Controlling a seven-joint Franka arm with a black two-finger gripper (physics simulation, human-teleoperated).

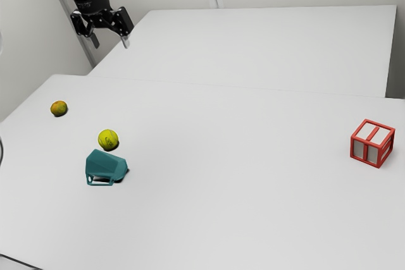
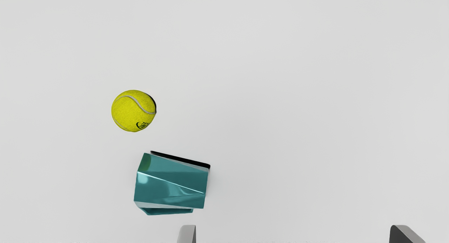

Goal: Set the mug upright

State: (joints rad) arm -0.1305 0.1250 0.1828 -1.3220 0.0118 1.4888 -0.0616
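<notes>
At the exterior view's left, the mug (image 1: 106, 165) lies on its side. My gripper (image 1: 111, 43) stands wide open, empty; I judge approach, then grasp, due.

1 obstacle: tennis ball (image 2: 133, 111) near mug (image 2: 171, 183)

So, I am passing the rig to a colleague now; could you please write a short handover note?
Gripper: the black two-finger gripper is open and empty, raised above the white table.
Mug: the teal, faceted mug lies on its side, close to the yellow-green felt tennis ball, with a gap between them.
Done: no righting; the mug is not gripped.
Left: descend, grip the mug, turn it upright, release. Probably wise to avoid bumping the ball.
</notes>
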